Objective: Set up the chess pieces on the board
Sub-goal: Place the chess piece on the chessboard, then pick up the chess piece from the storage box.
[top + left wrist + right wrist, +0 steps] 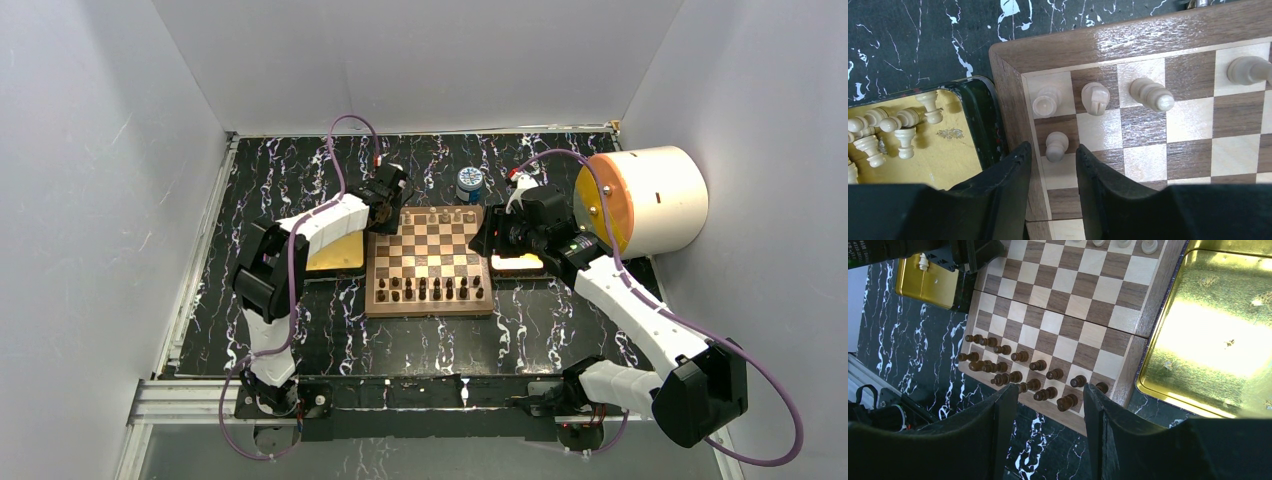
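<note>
Hovering low over the far left corner of the chessboard (1063,47), the left gripper (1052,150) is holding its black fingers apart. A cream pawn (1056,144) is standing upright right between the tips, with a sliver of board showing on either side (nothing is pinching it). Just beyond the pawn, a cream rook (1045,101) is sitting on the corner square, with a cream knight (1095,97) beside it, a cream bishop (1151,95) next, and another pale piece (1248,70) farther along that row.

More cream pieces (898,127) are waiting, all lying on their sides, in the gold tray (950,162) just beside the board's left edge.

Across the board, the right gripper (1050,390) is hanging high by the middle of the right edge, claw spread wide and gripping nothing. The dark brown pieces (1020,356) are lining up in two rows at the near end. A second gold tray (1208,330) is gleaming just beside that edge. A blue-and-white jar (469,184) is standing behind the board on the black marbled table (908,40).
</note>
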Action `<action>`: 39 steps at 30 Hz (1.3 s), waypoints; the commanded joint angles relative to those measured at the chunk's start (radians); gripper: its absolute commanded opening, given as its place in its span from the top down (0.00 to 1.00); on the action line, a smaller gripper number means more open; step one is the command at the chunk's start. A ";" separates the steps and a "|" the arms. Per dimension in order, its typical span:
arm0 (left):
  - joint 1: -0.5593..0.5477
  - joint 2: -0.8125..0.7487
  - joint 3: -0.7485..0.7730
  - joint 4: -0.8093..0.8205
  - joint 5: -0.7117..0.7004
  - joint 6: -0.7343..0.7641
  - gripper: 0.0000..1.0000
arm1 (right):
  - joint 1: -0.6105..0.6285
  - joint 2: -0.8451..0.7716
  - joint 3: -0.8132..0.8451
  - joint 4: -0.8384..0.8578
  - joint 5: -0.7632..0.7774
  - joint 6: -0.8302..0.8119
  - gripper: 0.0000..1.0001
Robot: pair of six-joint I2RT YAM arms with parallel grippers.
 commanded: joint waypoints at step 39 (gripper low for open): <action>0.359 -0.252 -0.129 -0.041 0.066 0.024 0.75 | -0.003 -0.061 -0.001 0.040 -0.013 0.004 0.40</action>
